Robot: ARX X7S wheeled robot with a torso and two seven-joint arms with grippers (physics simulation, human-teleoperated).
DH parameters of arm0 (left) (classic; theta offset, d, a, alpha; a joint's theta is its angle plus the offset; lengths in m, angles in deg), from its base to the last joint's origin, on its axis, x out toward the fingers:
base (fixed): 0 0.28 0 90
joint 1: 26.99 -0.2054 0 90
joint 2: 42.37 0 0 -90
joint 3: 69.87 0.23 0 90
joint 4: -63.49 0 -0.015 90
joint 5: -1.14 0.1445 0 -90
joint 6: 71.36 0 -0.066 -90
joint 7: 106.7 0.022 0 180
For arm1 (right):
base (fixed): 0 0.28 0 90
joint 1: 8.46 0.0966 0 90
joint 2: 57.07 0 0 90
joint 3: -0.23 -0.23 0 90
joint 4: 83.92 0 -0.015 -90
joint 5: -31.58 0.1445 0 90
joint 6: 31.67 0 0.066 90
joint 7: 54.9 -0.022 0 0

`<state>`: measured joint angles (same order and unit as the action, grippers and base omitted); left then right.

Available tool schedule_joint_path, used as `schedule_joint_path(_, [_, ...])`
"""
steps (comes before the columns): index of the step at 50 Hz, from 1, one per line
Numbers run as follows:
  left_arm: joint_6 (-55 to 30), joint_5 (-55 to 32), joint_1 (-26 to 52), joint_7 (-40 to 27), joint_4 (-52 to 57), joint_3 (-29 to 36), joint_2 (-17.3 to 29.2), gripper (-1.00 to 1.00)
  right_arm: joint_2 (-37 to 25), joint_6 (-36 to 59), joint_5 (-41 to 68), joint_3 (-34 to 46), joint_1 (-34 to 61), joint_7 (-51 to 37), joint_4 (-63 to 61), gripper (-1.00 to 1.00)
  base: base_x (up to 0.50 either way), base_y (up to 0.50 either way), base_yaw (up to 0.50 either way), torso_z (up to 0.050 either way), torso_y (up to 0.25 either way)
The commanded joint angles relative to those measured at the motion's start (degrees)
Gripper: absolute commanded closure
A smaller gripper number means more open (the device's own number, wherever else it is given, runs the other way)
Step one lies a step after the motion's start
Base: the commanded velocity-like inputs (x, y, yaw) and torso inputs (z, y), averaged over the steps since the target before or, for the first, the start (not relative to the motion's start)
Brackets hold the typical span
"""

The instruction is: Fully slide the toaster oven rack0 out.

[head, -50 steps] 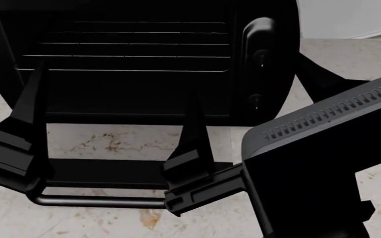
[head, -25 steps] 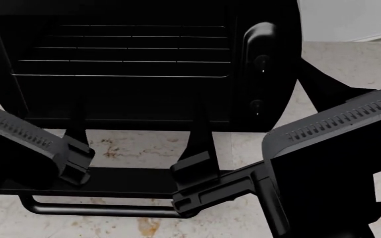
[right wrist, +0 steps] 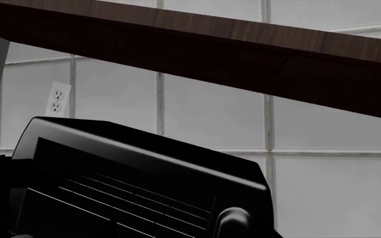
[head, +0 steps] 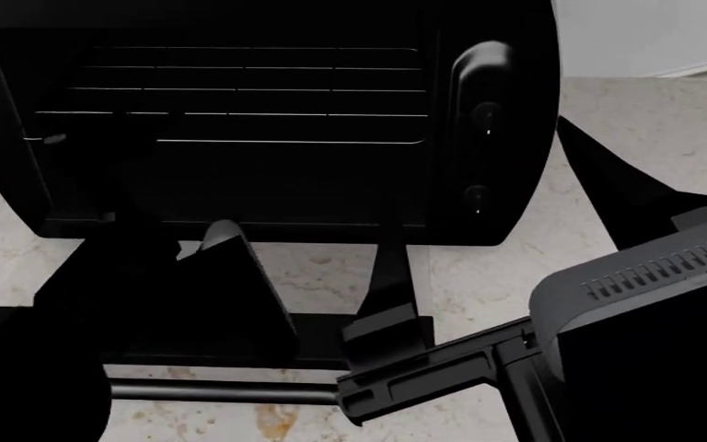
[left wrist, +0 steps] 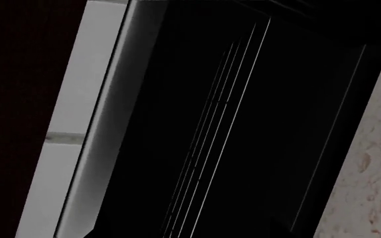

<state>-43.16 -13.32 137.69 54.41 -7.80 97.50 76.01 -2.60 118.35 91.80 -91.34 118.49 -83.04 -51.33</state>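
Your left gripper (head: 144, 184) reaches toward the open oven (head: 501, 138) — whether it is spread or pinched, can't tell | rack (head: 249, 97) sits inside the cavity, not yet drawn out | right gripper (head: 385, 345) low by the dropped door's handle (head: 218, 393) — grip unclear too

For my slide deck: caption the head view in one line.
Toaster oven with its door folded down, wire rack0 inside the cavity, both dark arms reaching toward the opening over a marble counter.

You'll find no readable text here. The toaster oven (head: 255, 120) shows you no brand, label or numbers by its knobs (head: 481, 120).
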Motion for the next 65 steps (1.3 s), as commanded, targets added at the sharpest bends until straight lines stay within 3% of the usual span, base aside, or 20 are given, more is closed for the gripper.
schedule_joint_path(1, [6.3,5.6,3.8,3.9,-15.2,9.4,-3.8,-1.0,-0.9,-1.6,0.7,-0.3,-1.1,-0.4,-0.2,-1.0,0.0,0.0,0.0,0.0,0.0])
schedule_joint_path(7, [9.7,6.3,3.7,4.7,-21.9,10.4,-5.9,-1.0,-1.5,-1.8,2.7,-0.9,-1.0,-1.7,-0.9,-1.0,0.0,0.0,0.0,0.0,0.0])
schedule_joint_path(24, [28.0,8.3,3.0,7.6,-57.4,11.7,-18.7,-1.0,-4.5,-3.6,6.5,-2.0,-1.9,-4.2,-1.5,-1.0,0.0,0.0,0.0,0.0,0.0])
schedule_joint_path(31, [41.4,9.2,1.4,10.0,-82.1,12.6,-28.2,-1.0,-5.7,-4.2,8.3,-2.1,-1.5,-5.6,-1.6,-1.0,0.0,0.0,0.0,0.0,0.0])
schedule_joint_path(48, [39.5,11.2,-0.1,13.2,-84.4,12.3,-28.4,-1.0,-7.5,-5.6,13.3,-1.0,1.1,-9.8,-1.9,-1.0,0.0,0.0,0.0,0.0,0.0])
schedule_joint_path(49, [39.7,11.6,-0.2,12.2,-84.6,12.3,-28.4,1.0,-7.6,-5.7,13.2,-0.9,0.9,-9.7,-1.9,-1.0,0.0,0.0,0.0,0.0,0.0])
schedule_joint_path(58, [42.9,10.6,1.9,5.7,-87.5,10.4,-28.3,1.0,-9.0,-8.7,12.1,-1.7,-1.9,-8.8,-2.3,-1.0,0.0,0.0,0.0,0.0,0.0])
schedule_joint_path(59, [40.6,10.8,1.7,3.7,-83.7,10.2,-26.1,1.0,-9.7,-9.6,12.1,-2.1,-2.5,-8.9,-2.4,-1.0,0.0,0.0,0.0,0.0,0.0])
schedule_joint_path(62, [24.3,11.2,2.1,1.3,-58.2,10.4,-15.6,1.0,-10.4,-11.0,12.2,-1.6,-2.4,-9.2,-2.3,-1.0,0.0,0.0,0.0,0.0,0.0])
schedule_joint_path(65, [15.0,11.7,2.0,0.4,-42.0,10.9,-10.6,1.0,-10.7,-11.7,12.2,-0.9,-2.1,-9.4,-2.2,-1.0,0.0,0.0,0.01,0.0,0.0])
